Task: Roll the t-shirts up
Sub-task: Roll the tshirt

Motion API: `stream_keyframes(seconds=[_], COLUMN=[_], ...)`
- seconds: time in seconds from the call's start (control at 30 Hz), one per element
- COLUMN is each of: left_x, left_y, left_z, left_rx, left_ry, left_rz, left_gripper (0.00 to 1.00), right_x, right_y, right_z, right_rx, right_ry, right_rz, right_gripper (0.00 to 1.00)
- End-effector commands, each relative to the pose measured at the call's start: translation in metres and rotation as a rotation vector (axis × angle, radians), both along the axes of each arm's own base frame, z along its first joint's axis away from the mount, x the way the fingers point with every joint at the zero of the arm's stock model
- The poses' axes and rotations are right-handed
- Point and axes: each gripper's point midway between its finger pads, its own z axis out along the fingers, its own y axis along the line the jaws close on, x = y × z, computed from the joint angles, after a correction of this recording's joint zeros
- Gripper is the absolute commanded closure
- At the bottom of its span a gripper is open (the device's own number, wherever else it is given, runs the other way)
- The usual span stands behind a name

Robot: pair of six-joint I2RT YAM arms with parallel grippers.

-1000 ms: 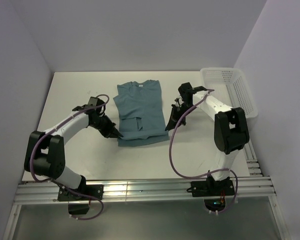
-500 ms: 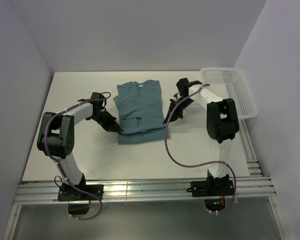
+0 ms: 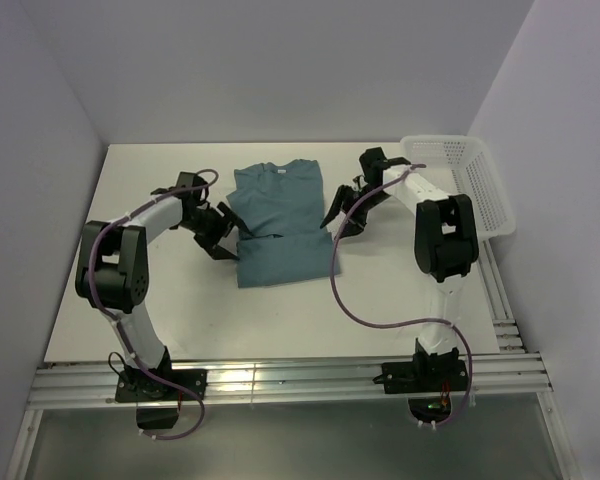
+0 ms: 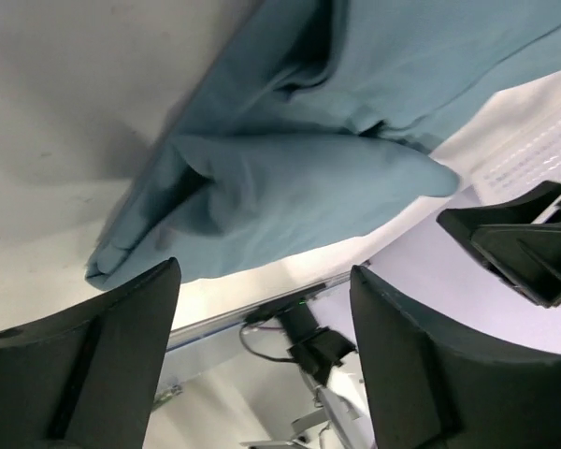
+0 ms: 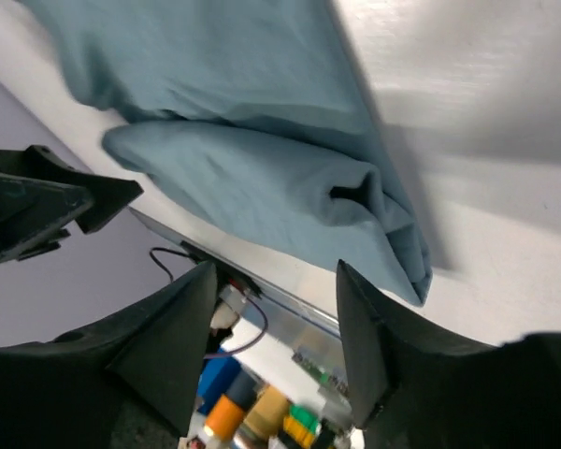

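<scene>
Find the t-shirt (image 3: 278, 225) flat on the counter (image 3: 380, 290), well to the left of the white mesh basket (image 3: 485, 190), collar at the far end and long axis running near-to-far, roughly parallel to the basket's long side. Looks already narrowed, with the near end doubled over into a thicker band.

Note the right claw (image 3: 340, 212) between basket and shirt, just beside the cloth's basket-side edge, fingers (image 5: 122, 374) spread and gripping nothing. Note the left claw (image 3: 220, 228) on the side of the shirt away from the basket, just beside that edge, likewise spread and empty. In both wrist views, see the fold's rounded lip ahead of the gaping fingers, not between them.

Judging by this, barely into the roll, one turn at most. For the next turn, probably best to reach inward across the short axis from both sides at once, pinch the doubled band at its two ends, and carry it toward the collar. Cannot call either arm nearer; about level with each other along the basket's length.
</scene>
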Motion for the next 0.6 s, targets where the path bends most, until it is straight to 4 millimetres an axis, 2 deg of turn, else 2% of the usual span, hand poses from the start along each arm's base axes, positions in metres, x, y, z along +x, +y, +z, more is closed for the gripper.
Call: stream_keyframes(seconds=[0.0, 0.03, 0.07, 0.1, 0.13, 0.17, 0.2, 0.27, 0.3, 0.33, 0.37, 0.4, 0.43, 0.5, 0.57], left_x=[0.031, 0.039, 0.044, 0.049, 0.052, 0.052, 0.054, 0.042, 0.04, 0.03, 0.023, 0.014, 0.012, 0.0, 0.002], left_y=[-0.001, 0.0, 0.0, 0.0, 0.0, -0.002, -0.009, -0.021, -0.035, -0.042, -0.052, -0.066, -0.074, -0.089, -0.096], left_z=[0.047, 0.061, 0.069, 0.078, 0.09, 0.097, 0.105, 0.103, 0.105, 0.094, 0.093, 0.092, 0.089, 0.078, 0.073], left_rx=[-0.044, -0.042, -0.044, -0.046, -0.048, -0.064, -0.086, -0.123, -0.152, -0.174, -0.209, -0.236, -0.271, -0.306, -0.322], left_ry=[-0.146, -0.196, -0.23, -0.273, -0.325, -0.358, -0.426, -0.44, -0.476, -0.465, -0.458, -0.461, -0.511, -0.491, -0.528], left_rz=[0.03, 0.037, 0.04, 0.039, 0.036, 0.023, -0.014, -0.062, -0.097, -0.114, -0.124, -0.151, -0.162, -0.172, -0.175], left_gripper=[0.2, 0.19, 0.18, 0.18, 0.18, 0.19, 0.21, 0.25, 0.28, 0.3, 0.35, 0.39, 0.44, 0.53, 0.62], right_x=[0.03, 0.04, 0.041, 0.037, 0.042, 0.035, 0.026, 0.019, 0.008, 0.005, 0.0, -0.01, -0.01, -0.015, -0.022], right_y=[0.003, 0.004, 0.004, 0.003, 0.005, 0.012, 0.015, 0.024, 0.027, 0.036, 0.041, 0.046, 0.058, 0.072, 0.088], right_z=[0.054, 0.065, 0.082, 0.081, 0.089, 0.104, 0.092, 0.091, 0.079, 0.077, 0.077, 0.067, 0.071, 0.072, 0.063], right_rx=[0.105, 0.124, 0.141, 0.147, 0.175, 0.244, 0.267, 0.317, 0.327, 0.34, 0.356, 0.371, 0.405, 0.463, 0.488], right_ry=[-0.21, -0.282, -0.341, -0.355, -0.423, -0.463, -0.445, -0.465, -0.441, -0.463, -0.462, -0.441, -0.491, -0.522, -0.495], right_rz=[-0.076, -0.085, -0.093, -0.094, -0.087, -0.051, -0.04, -0.006, 0.01, 0.033, 0.042, 0.053, 0.081, 0.099, 0.115], right_gripper=[0.38, 0.38, 0.38, 0.38, 0.41, 0.44, 0.48, 0.65, 0.72, 0.86, 0.93, 0.97, 1.0, 1.0, 1.0])
